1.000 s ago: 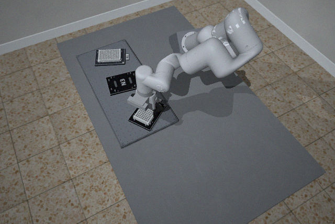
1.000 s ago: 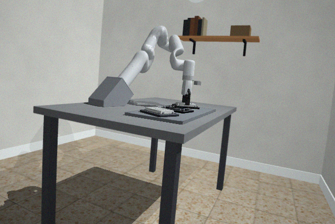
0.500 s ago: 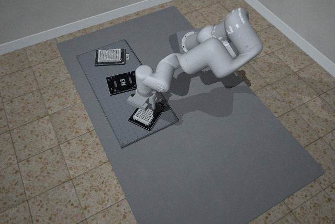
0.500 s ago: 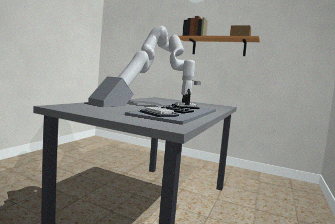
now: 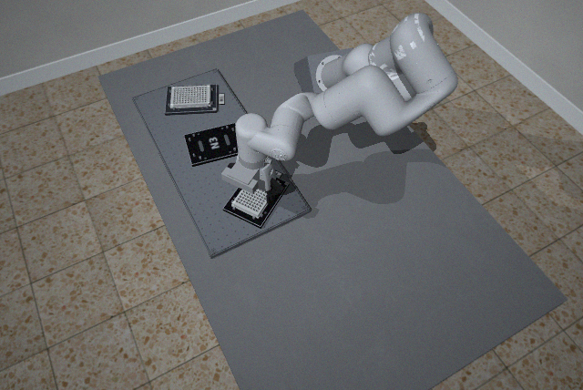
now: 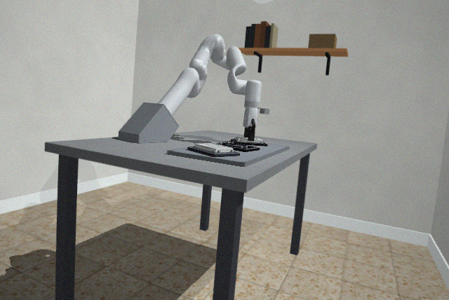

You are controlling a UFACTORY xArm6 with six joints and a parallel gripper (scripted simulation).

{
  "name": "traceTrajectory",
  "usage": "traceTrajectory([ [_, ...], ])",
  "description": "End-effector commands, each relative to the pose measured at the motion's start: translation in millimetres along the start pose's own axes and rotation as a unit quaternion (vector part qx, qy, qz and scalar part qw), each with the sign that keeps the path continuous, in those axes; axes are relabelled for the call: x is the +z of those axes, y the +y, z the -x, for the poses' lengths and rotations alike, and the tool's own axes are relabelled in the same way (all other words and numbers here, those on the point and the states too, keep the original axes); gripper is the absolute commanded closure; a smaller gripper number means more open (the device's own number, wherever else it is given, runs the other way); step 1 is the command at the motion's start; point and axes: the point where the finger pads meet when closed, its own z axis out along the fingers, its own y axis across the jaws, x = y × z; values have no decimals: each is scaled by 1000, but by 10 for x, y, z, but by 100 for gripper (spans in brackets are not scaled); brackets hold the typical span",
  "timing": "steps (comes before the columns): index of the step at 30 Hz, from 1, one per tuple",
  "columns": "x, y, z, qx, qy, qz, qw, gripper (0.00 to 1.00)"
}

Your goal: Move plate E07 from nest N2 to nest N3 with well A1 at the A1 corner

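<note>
A white well plate, taken as plate E07 [image 5: 249, 200], sits on the black nest nearest the deck's front end. Its label is too small to read. My gripper [image 5: 258, 188] points straight down over the plate's far end and is shut on it, with the plate still low on its nest. It also shows in the side view [image 6: 250, 133]. The empty black nest N3 [image 5: 212, 143] lies in the middle of the deck. A second white plate, taken as E01 [image 5: 189, 97], rests on the far nest, with a small sign [image 5: 220, 98] beside it.
The three nests sit in a row on a raised grey deck plate [image 5: 207, 173] on the grey table. The arm's base block [image 6: 148, 124] stands at the table's back. My forearm hangs over the deck's right edge beside N3.
</note>
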Motion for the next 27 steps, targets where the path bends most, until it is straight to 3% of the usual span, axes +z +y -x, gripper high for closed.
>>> traceTrajectory([
  [1,-15,3,-13,-1,1,1,1000,100],
  [27,-169,3,-13,-1,1,1,1000,100],
])
